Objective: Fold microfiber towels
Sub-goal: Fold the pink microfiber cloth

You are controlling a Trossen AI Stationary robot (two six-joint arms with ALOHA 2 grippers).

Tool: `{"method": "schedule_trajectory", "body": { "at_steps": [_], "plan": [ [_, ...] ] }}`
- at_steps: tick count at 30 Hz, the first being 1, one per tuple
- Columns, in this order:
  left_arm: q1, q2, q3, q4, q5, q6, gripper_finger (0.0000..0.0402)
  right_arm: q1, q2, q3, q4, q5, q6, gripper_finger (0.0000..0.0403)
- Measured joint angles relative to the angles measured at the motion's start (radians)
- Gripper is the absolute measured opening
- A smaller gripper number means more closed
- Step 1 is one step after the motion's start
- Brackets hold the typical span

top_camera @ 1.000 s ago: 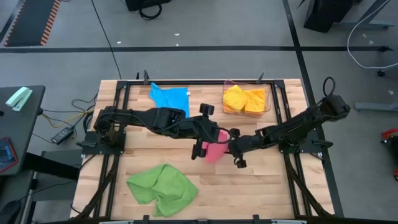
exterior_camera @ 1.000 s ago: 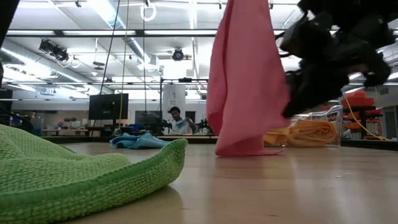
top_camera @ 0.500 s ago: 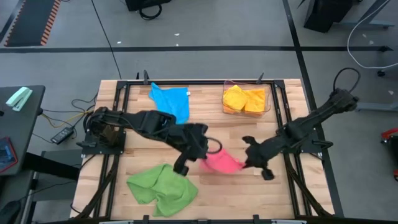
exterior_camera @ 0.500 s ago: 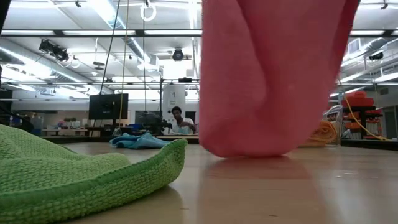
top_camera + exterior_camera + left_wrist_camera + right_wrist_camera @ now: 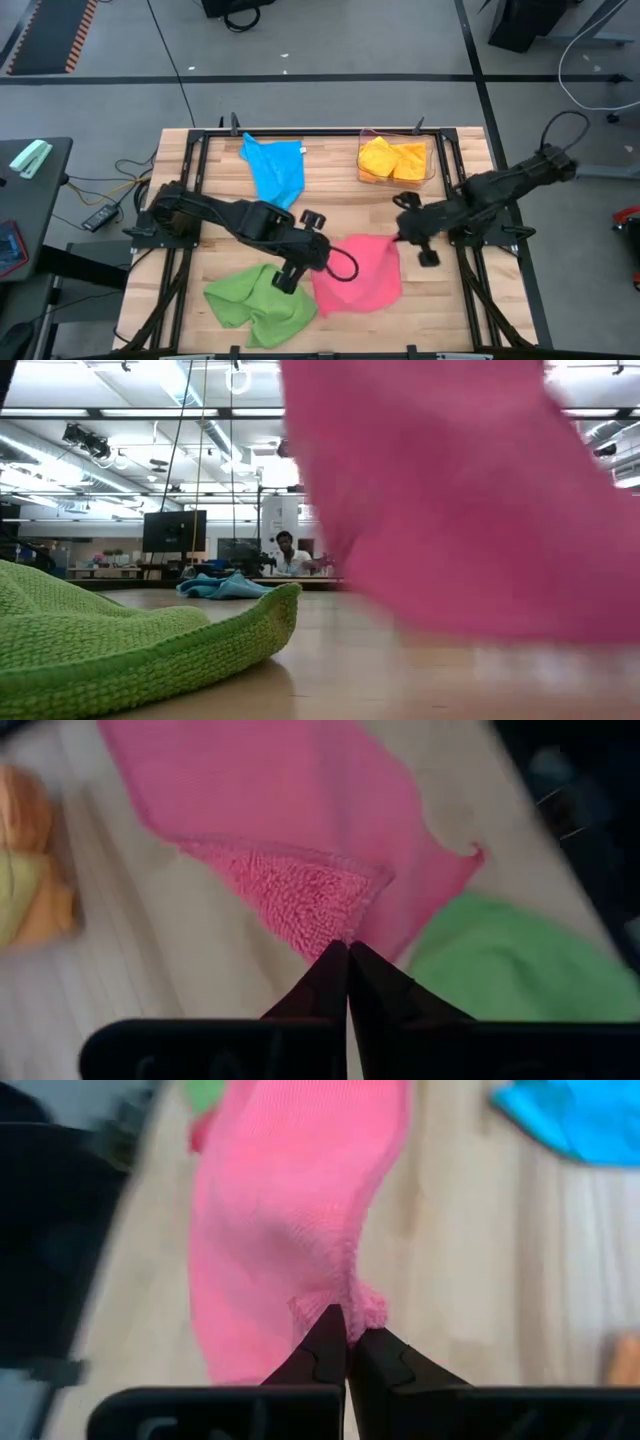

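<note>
The task is at an early stage. The pink towel (image 5: 358, 273) is stretched between both arms near the front centre of the worktop (image 5: 450, 300), partly spread but not yet folded. The left gripper (image 5: 312, 262) is clamped on one corner of it at the towel's left edge; the right gripper (image 5: 400, 237) is clamped on the opposite corner at its upper right. In each wrist view the fingers are pressed together with pink pile caught at the tips.

Remaining work, judged from the layout: the green towel (image 5: 258, 303) lies crumpled at the front left, just beside the pink one, and the blue towel (image 5: 277, 168) lies loose at the rear. Yellow and orange cloths (image 5: 392, 160) sit in the clear bin (image 5: 432, 152) at the rear right.

Compared with one second ago, the pink towel has moved from a bunched, hanging state at mid-worktop to a spread state farther forward. The two grippers, then close together, now stand well apart.
</note>
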State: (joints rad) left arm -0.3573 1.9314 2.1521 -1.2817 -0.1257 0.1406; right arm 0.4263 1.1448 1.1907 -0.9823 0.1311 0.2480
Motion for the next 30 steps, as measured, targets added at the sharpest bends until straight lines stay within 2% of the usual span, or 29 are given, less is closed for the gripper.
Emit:
{"method": "schedule_trajectory", "body": {
  "at_steps": [5, 10, 15, 19, 26, 30],
  "plan": [
    [0.025, 0.072, 0.0, -0.046, -0.011, -0.055, 0.0006, -0.113, 0.076, -0.108, 0.018, 0.014, -0.041, 0.0007],
    [0.039, 0.167, 0.0, -0.065, -0.02, -0.014, 0.0014, -0.176, 0.136, -0.211, 0.045, 0.094, -0.109, 0.0007],
    [0.075, 0.245, 0.0, -0.087, -0.025, 0.01, 0.0005, -0.223, 0.131, -0.293, 0.063, 0.142, -0.138, 0.0007],
    [0.098, 0.298, -0.007, -0.073, -0.031, 0.01, 0.0009, -0.209, 0.11, -0.36, 0.09, 0.148, -0.119, 0.0007],
    [0.108, 0.285, -0.31, 0.24, -0.022, 0.034, 0.0007, -0.116, 0.106, -0.405, 0.122, 0.13, -0.079, 0.0006],
    [0.114, 0.2, -0.455, 0.364, 0.041, 0.051, 0.0006, -0.075, 0.105, -0.404, 0.145, 0.13, -0.083, 0.0007]
  ]
}}
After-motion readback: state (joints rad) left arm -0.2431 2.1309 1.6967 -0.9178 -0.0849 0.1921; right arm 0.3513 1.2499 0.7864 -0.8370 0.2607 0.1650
